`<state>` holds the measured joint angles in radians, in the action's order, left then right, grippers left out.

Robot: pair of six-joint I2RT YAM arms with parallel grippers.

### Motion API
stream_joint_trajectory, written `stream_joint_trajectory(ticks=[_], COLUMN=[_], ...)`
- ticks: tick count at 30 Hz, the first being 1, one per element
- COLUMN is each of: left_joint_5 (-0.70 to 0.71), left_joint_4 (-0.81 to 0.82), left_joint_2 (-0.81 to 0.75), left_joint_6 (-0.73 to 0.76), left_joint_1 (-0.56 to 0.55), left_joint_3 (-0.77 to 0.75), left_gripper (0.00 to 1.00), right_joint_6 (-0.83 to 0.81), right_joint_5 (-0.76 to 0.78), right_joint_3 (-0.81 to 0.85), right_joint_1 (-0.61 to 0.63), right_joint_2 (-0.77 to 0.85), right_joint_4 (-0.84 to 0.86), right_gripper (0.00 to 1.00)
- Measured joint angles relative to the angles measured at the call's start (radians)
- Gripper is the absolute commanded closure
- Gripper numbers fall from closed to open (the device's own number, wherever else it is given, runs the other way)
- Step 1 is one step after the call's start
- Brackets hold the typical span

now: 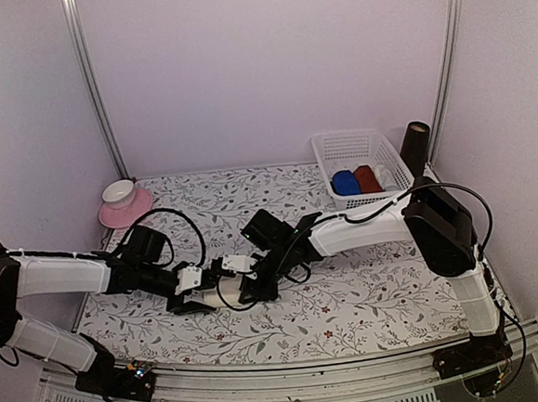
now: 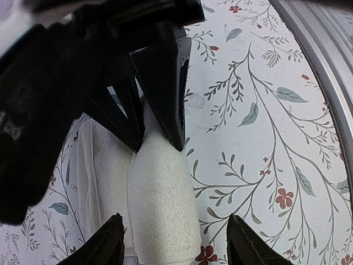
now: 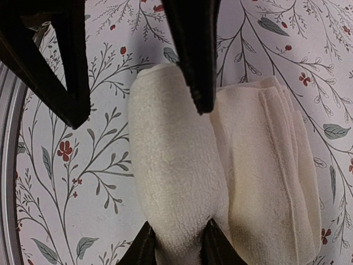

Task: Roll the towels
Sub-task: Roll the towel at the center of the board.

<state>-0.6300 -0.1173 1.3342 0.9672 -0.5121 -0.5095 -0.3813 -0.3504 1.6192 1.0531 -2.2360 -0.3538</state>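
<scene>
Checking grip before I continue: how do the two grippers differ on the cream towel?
The right gripper is clamped on one end of the towel; the left gripper only straddles the other end. Right jaws narrow, left jaws wide. Both sit low over the same roll.

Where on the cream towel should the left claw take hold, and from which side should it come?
I would grip the rolled part of the cream towel at its free end, opposite the end that the right claw pinches. Come along the roll's length, one finger on the bare side, one in the crease beside the flat unrolled part. The open left claw straddles that end.
</scene>
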Motion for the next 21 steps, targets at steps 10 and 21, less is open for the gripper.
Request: stream_joint_trajectory(ticks=[10, 21], left_joint_5=[0.051, 0.101], left_joint_4=[0.054, 0.113], left_joint_2=[0.054, 0.095], left_joint_6=[-0.033, -0.063], left_joint_1=[-0.037, -0.042], left_joint_3=[0.001, 0.001], left_gripper=[0.46, 0.57], right_joint_6=[0.005, 0.008], right_joint_5=[0.0, -0.001], right_joint_3=[0.005, 0.005], right_joint_1=[-0.001, -0.004], right_joint_2=[-0.004, -0.004], right_joint_4=[-0.002, -0.002], right_gripper=[0.73, 0.73])
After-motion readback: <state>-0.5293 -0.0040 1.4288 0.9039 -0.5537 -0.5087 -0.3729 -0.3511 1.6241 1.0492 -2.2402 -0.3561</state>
